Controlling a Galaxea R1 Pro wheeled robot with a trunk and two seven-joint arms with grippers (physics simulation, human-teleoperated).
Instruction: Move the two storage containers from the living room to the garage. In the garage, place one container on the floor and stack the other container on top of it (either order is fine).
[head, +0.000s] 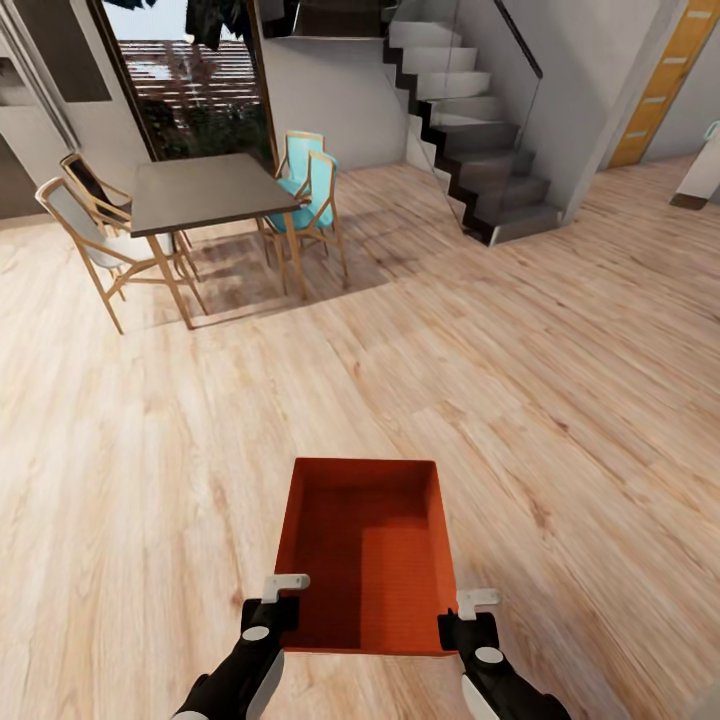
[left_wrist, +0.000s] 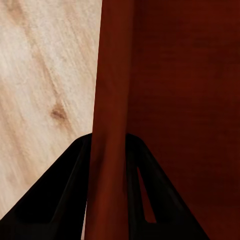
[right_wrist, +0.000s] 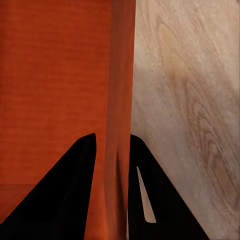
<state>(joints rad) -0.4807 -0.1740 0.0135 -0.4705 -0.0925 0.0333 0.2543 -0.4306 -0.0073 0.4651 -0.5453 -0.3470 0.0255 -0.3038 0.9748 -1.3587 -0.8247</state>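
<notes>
One orange-red storage container (head: 365, 540), open-topped with a ribbed bottom, hangs low in front of me over light wood planks. My left gripper (head: 278, 600) is shut on its left wall near the close corner. My right gripper (head: 470, 615) is shut on the right wall, opposite. In the left wrist view the dark fingers (left_wrist: 60, 200) straddle the thin red wall (left_wrist: 112, 100), with my left gripper (left_wrist: 107, 150) pinching it. In the right wrist view my right gripper (right_wrist: 112, 147) clamps the container wall (right_wrist: 120, 75) the same way. The garage is out of view.
A dark dining table (head: 205, 190) with wooden chairs (head: 95, 240) and teal chairs (head: 305, 190) stands ahead on the left. A dark staircase (head: 480, 130) rises ahead on the right, with an orange door (head: 665, 80) beyond it. Wood-plank flooring (head: 500, 340) stretches between them.
</notes>
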